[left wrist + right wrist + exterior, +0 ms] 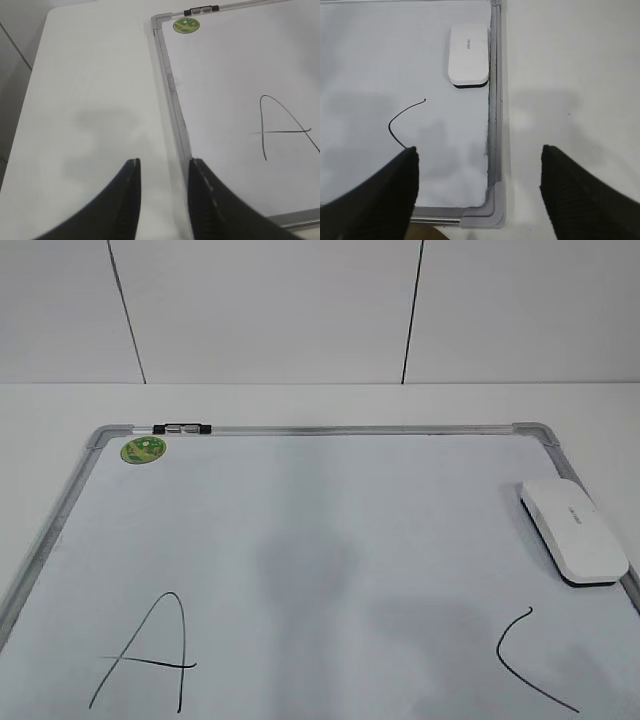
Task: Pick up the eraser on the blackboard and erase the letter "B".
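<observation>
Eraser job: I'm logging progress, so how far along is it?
No B shows between the A and C, so the erasing looks done. The eraser lies on the blackboard by its right edge. Both grippers are open and empty; nothing visible remains.

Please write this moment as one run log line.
white plastic eraser: lying on whiteboard, right edge | letter B: not visible | left gripper: open | right gripper: open

wall [270, 310]: white panels, dark seams | table [300, 405]: white | light: even
</observation>
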Robot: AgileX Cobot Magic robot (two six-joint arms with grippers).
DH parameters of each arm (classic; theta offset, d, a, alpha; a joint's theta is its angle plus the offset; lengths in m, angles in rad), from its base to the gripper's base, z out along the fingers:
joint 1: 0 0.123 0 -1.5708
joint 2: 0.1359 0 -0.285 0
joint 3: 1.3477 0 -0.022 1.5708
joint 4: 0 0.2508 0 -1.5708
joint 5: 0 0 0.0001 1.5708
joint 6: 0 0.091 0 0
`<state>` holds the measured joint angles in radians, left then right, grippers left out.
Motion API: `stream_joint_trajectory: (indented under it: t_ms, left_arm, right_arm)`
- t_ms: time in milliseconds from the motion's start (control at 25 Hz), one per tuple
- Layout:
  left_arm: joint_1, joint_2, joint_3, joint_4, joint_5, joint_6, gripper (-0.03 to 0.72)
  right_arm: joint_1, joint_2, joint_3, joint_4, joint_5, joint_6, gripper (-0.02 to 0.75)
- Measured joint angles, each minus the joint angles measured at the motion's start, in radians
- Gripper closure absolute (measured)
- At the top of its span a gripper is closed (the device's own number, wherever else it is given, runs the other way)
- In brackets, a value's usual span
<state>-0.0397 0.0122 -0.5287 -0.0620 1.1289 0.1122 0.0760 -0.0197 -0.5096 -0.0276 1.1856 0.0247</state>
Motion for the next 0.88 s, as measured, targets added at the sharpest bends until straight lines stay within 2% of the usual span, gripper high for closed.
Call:
stream_joint_trajectory:
  t_ms: [880]
  left_arm:
    - [0.000, 0.000, 0.004, 0.013, -0.012, 0.000, 0.447]
  right_arm:
    - [0.000, 0.000, 0.014, 0.028, -0.024, -0.048, 0.153]
